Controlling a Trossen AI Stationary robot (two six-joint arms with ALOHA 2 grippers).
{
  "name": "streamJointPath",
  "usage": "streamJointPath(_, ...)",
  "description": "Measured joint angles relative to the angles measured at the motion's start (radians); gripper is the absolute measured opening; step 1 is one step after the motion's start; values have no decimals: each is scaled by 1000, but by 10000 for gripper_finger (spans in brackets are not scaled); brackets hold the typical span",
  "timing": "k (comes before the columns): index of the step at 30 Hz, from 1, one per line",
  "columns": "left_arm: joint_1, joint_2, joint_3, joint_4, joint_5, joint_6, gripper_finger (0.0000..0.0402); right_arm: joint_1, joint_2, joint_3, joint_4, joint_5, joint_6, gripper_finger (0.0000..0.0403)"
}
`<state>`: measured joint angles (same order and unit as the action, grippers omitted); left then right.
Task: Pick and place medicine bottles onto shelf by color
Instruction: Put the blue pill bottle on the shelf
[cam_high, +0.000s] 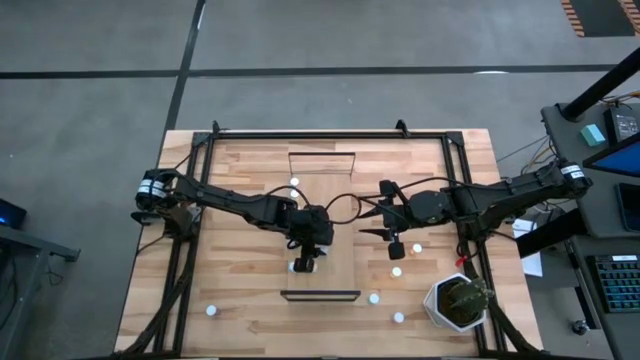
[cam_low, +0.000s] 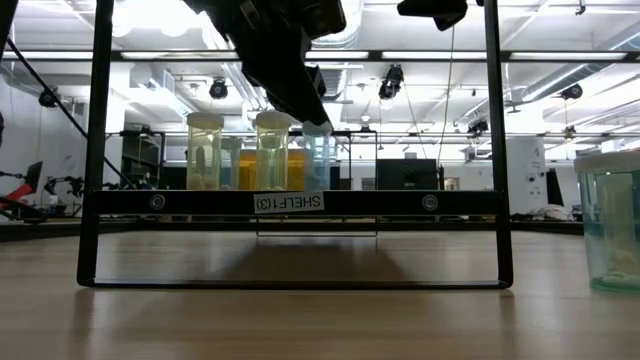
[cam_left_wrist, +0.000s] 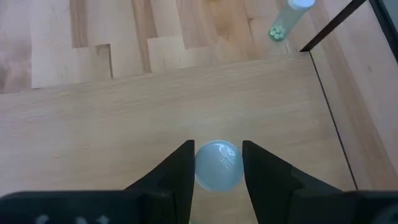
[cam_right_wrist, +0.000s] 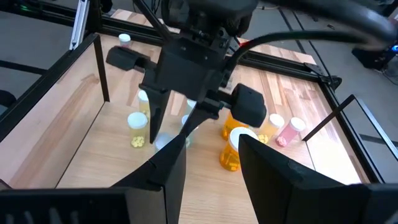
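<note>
Your left gripper (cam_left_wrist: 217, 171) stands over the shelf (cam_left_wrist: 124, 118), fingers nearly touching the white cap of a pale blue bottle (cam_left_wrist: 217, 163) upright on the plank; firm contact cannot be told. Your right gripper (cam_high: 385, 232) hovers nearby, part-open and empty.

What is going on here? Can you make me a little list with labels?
left gripper: over the shelf, fingers on either side of a bottle cap
bottle at left gripper: white cap, standing upright
right gripper: waiting nearby above the table, holding nothing
bottles on shelf: yellow, yellow and orange ones
plant: in a white pot at the table corner
</note>
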<state>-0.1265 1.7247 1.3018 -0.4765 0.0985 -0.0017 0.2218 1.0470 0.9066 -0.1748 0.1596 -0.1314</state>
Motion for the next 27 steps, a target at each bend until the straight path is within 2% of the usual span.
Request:
streamJointPath(20,-24,-34,0,-102,-3,-21,107,0,0,0,9,0,16,137)
streamJointPath(27,-46,-85,0,-126,-48,-18,107,0,0,0,9,0,29,137)
